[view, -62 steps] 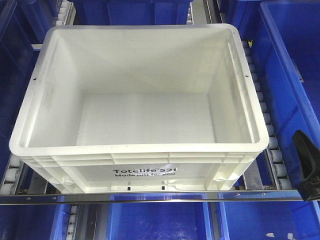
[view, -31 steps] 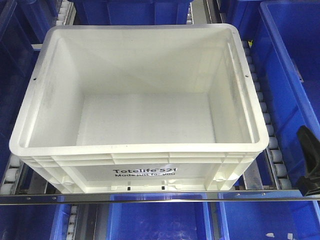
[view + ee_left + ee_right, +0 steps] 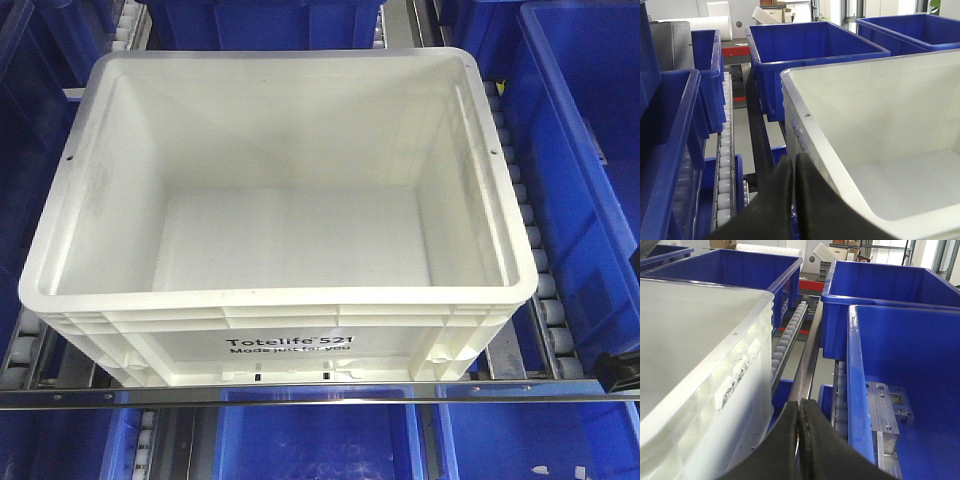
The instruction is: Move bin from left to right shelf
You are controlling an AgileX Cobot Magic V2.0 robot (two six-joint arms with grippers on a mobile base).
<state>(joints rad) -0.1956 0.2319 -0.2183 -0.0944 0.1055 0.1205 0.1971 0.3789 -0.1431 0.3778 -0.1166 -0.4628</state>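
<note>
The white bin (image 3: 270, 298) stands empty on the roller shelf, its "Totelife 521" print facing the front. In the left wrist view my left gripper (image 3: 794, 159) is shut and empty, just outside the bin's left wall (image 3: 807, 127). In the right wrist view my right gripper (image 3: 799, 405) is shut and empty, low in the gap between the bin's ribbed right wall (image 3: 725, 375) and a blue bin (image 3: 860, 390). In the front view only a black piece of the right arm (image 3: 622, 368) shows at the right edge. The left gripper is out of that view.
Blue bins (image 3: 590, 150) stand to the right, behind and below the white bin. Roller tracks (image 3: 530, 240) run along both sides. A metal rail (image 3: 300, 393) crosses the shelf's front edge. A metal bracket (image 3: 887, 410) lies in the right blue bin.
The black right gripper, seen at the front view's right edge, has shut, one finger swinging right, almost out of that view. The white bin has not moved.
</note>
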